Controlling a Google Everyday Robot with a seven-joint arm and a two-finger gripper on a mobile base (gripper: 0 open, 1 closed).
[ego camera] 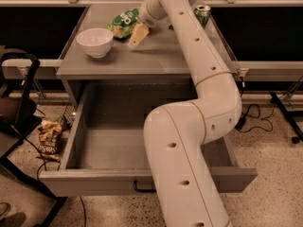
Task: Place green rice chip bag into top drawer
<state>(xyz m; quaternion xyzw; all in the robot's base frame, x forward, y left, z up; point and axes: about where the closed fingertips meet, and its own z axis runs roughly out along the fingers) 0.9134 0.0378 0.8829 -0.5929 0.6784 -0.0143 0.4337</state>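
Claw [137, 34] at green rice chip bag [121, 23], hiding its edge; arm [215, 86] part-covers top drawer [90, 186].

Your arm [182, 174] fills the middle of the view. Its thick lower link climbs from the bottom edge, up and to the left, into a sharply bent elbow [220, 105]. From there your slimmer forearm [189, 37] stretches away toward the top of the view, leaning a little left. At the far end the wrist [154, 11] turns left and downward. Your gripper [136, 36] hangs off it, pale yellow, angled down and to the left.
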